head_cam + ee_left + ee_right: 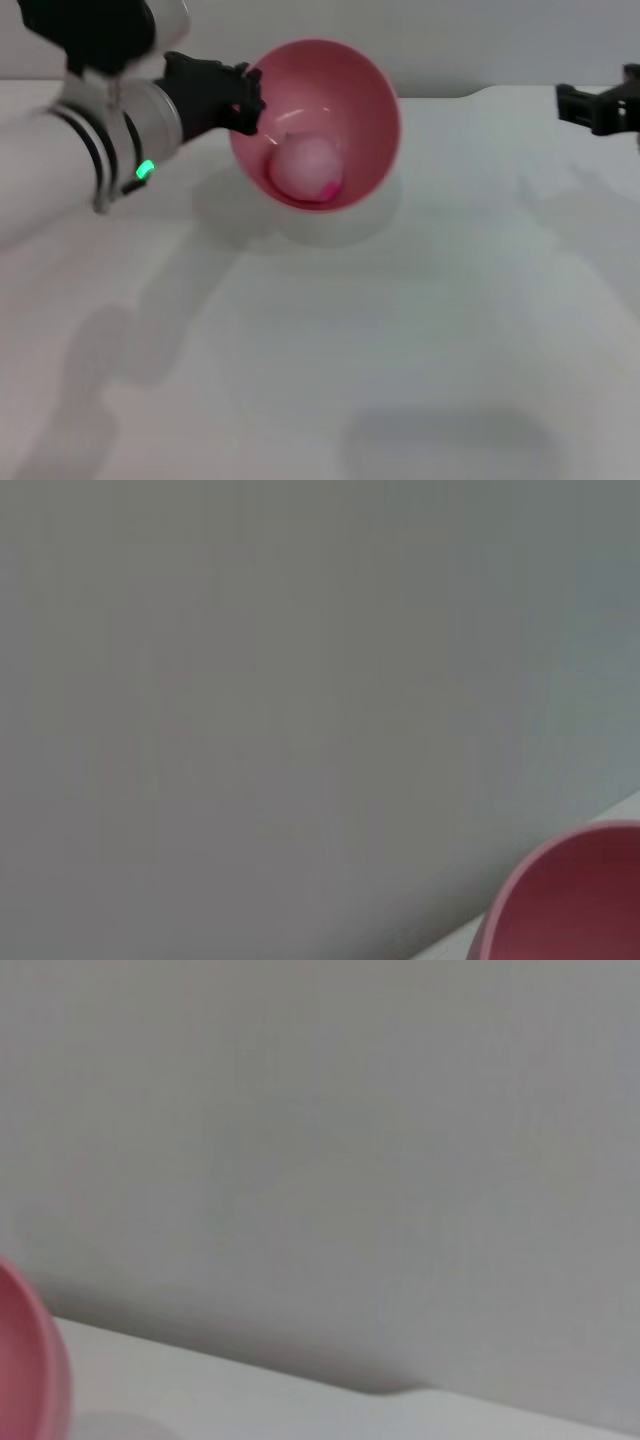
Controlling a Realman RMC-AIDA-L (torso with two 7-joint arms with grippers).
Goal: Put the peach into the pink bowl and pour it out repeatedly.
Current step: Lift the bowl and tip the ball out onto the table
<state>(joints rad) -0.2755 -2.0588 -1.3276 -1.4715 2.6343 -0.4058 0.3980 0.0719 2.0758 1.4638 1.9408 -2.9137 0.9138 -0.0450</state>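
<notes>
My left arm reaches in from about ten o'clock of the head view, the pale forearm slanting up toward the far side of the table point(420, 330), with a small green light glowing on the wrist band. My left gripper point(246, 100) sits at the nine o'clock edge of the pink bowl point(370, 110), and my fingers are pinched on that rim, one dark finger lying over the outside wall. The bowl is held tipped, its mouth turned toward me, its lower lip at about six o'clock and lifted off the table, with a soft shadow on the surface beneath it.

The peach point(308, 165) lies inside the bowl, resting against the lower inner wall near that six o'clock lip, its magenta blotch showing at the bottom edge.

My right gripper point(590, 108) hangs off at three o'clock, well apart from the bowl and above the table's far edge; I cannot tell whether its fingers are spread or together.

Counted: one peach, one bowl, two grippers.

In the left wrist view only a curved piece of the bowl point(570, 900) shows against the grey wall point(250, 680). In the right wrist view a sliver of the bowl point(25, 1370) sits beside the table point(250, 1400).
</notes>
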